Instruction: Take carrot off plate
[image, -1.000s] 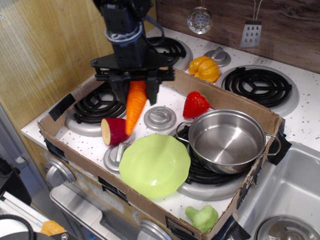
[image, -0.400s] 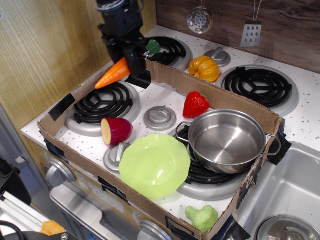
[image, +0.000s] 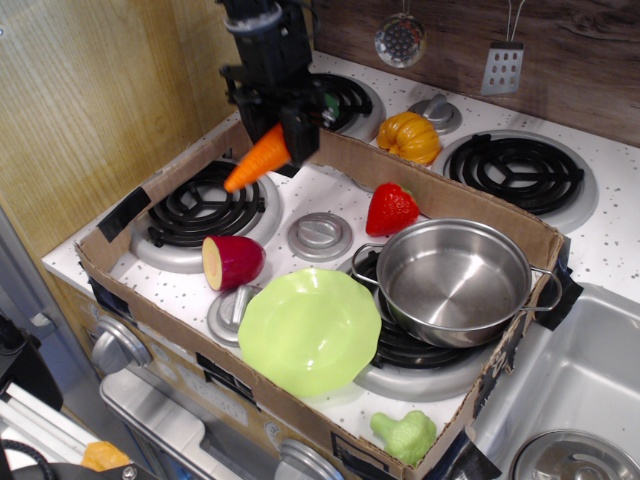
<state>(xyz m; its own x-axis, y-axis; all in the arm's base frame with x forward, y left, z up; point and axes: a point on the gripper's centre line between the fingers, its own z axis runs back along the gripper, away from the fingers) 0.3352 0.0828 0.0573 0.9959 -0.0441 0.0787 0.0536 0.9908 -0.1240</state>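
Note:
My gripper (image: 283, 128) is shut on the orange carrot (image: 257, 159) near its thick end. It holds the carrot in the air above the front left burner, with the tip pointing down and left. The carrot's green stem end shows beyond the fingers. The lime-green plate (image: 309, 329) lies flat at the front of the stove top, well apart from the carrot, with nothing on it.
A cardboard frame (image: 440, 195) borders the stove area. Inside it lie a halved red vegetable (image: 231, 261), a red strawberry (image: 391, 209) and a steel pot (image: 455, 281). An orange-yellow pumpkin (image: 409, 136) sits beyond the cardboard. A green toy (image: 405, 434) lies at the front corner. A sink (image: 580, 390) is at the right.
The gripper has carried the carrot from above the red vegetable up toward the back left. The carrot has swung from hanging upright to slanting, tip to the lower left.

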